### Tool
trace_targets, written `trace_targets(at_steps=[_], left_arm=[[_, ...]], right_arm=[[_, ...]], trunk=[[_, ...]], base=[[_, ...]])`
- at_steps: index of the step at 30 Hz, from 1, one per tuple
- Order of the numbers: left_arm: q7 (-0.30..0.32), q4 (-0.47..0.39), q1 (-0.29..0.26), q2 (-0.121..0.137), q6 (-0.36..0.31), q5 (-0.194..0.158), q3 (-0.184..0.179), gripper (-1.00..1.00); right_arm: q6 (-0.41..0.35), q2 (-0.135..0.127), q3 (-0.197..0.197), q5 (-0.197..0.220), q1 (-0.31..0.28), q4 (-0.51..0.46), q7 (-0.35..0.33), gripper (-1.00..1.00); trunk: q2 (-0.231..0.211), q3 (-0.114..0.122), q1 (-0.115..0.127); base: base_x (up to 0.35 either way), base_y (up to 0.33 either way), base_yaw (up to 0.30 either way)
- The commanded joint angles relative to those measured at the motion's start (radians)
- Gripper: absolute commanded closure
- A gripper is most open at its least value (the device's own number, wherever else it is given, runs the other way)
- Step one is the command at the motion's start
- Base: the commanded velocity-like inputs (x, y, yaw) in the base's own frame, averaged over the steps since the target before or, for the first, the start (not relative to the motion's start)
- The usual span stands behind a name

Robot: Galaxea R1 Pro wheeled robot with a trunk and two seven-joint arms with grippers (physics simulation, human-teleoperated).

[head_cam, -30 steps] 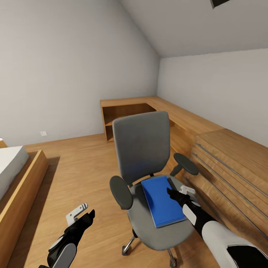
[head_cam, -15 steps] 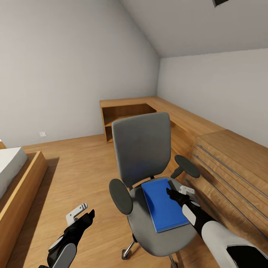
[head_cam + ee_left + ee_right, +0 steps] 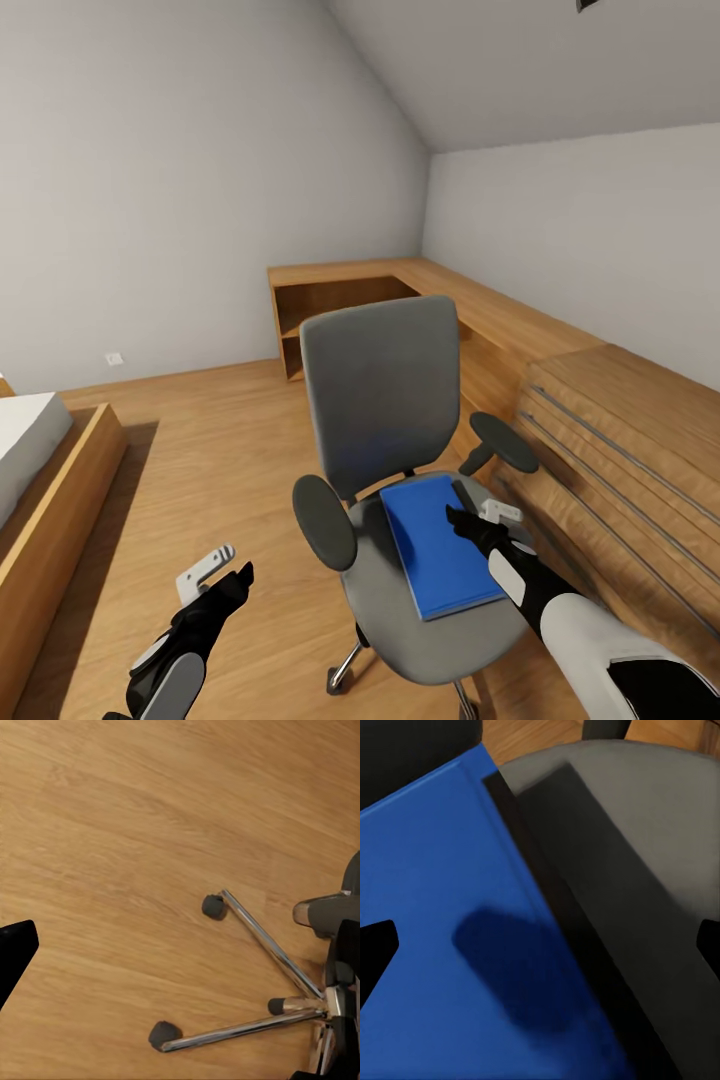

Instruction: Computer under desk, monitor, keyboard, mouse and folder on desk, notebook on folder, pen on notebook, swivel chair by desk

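The right gripper (image 3: 478, 518) lies over the far right part of the folder (image 3: 432, 545), hiding that edge and the dark strip beside it. Whether its fingers touch the folder cannot be told. In the right wrist view the folder (image 3: 442, 945) runs past the picture's edges, and only two dark fingertips (image 3: 375, 945) show at the sides. The chair (image 3: 385, 400) hides most of its own wheeled base (image 3: 255, 997), and one of the base's legs is cut off below. The bed (image 3: 25, 440) is cropped at the left edge.
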State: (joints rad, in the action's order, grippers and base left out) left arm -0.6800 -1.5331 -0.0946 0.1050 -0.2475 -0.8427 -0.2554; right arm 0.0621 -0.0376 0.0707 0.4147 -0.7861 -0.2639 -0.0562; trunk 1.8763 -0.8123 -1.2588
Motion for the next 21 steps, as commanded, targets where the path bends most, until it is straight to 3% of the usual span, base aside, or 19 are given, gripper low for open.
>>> trace_targets(at_steps=[1,8,21], left_arm=[[-0.007,-0.001,-0.001,0.001,-0.002,-0.004,-0.002,-1.0],[-0.006,-0.002,-0.001,0.0,-0.003,-0.003,-0.003,-1.0],[-0.01,-0.002,-0.001,-0.001,-0.003,-0.002,-0.003,-1.0]], right_arm=[[0.005,-0.001,0.007,0.01,-0.001,0.002,-0.002,-1.0],[0.003,-0.001,0.008,0.01,-0.001,0.002,-0.002,-1.0],[0.004,-0.002,0.006,0.01,-0.001,0.002,-0.002,-1.0]], trunk=[[0.008,-0.004,-0.004],[0.008,-0.004,-0.004],[0.057,-0.026,-0.031]], base=[[0.0,0.0,0.0],[0.0,0.0,0.0],[0.0,0.0,0.0]])
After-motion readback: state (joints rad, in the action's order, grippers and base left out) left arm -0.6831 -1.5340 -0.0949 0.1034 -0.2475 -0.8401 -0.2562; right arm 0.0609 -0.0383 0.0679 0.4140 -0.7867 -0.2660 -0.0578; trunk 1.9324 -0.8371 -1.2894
